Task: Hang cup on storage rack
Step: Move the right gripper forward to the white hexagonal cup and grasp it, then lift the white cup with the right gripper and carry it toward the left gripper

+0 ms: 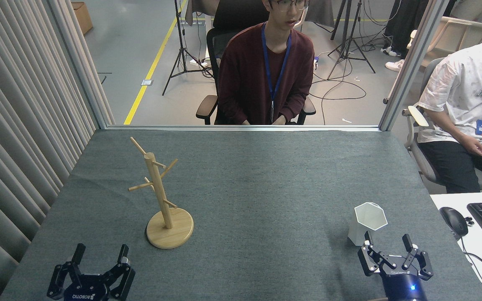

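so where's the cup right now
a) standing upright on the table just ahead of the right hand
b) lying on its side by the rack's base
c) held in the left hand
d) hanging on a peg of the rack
a: the cup stands upright on the grey table, just beyond the open right hand, far from the rack.

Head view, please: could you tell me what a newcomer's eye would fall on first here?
Probably the storage rack, a pale wooden tree standing upright on the left of the grey table. Next, the white cup standing at the right, with the open right gripper just in front of it. Behind the table sits a person in a maroon top.
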You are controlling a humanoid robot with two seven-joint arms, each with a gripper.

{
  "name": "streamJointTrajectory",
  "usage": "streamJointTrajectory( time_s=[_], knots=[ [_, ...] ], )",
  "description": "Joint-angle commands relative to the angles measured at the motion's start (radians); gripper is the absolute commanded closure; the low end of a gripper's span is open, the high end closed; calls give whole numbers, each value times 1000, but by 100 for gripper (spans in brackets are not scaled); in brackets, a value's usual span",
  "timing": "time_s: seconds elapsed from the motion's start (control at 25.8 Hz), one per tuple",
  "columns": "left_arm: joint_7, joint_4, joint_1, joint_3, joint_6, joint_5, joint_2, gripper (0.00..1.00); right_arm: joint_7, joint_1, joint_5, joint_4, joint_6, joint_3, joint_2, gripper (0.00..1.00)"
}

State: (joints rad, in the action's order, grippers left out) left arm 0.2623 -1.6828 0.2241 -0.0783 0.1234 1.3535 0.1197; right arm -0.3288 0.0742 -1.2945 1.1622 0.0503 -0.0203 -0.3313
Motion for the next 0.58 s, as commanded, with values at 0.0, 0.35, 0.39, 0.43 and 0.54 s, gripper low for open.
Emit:
streamJointTrajectory(
  time_s=[0.0, 0.35, 0.39, 0.43, 0.54],
  knots=[
    [2, 0, 1, -5, -2, 0, 0, 1, 0, 44, 0, -55, -3, 11, 2, 2],
    [2, 2, 3, -8, -4, 0, 0, 1, 0, 118, -9, -128, -3, 57, 0, 2],
    [2, 2, 3, -8, -4, -2, 0, 1, 0, 125, -9, -136, -4, 65, 2, 2],
    [2, 2, 3, -8, -5, -2, 0, 1, 0, 130, -9, -145, -4, 66, 2, 2],
    [2, 0, 3, -14, -5, -2, 0, 1, -1, 147, -9, -173, -4, 69, 6, 2]
  ],
)
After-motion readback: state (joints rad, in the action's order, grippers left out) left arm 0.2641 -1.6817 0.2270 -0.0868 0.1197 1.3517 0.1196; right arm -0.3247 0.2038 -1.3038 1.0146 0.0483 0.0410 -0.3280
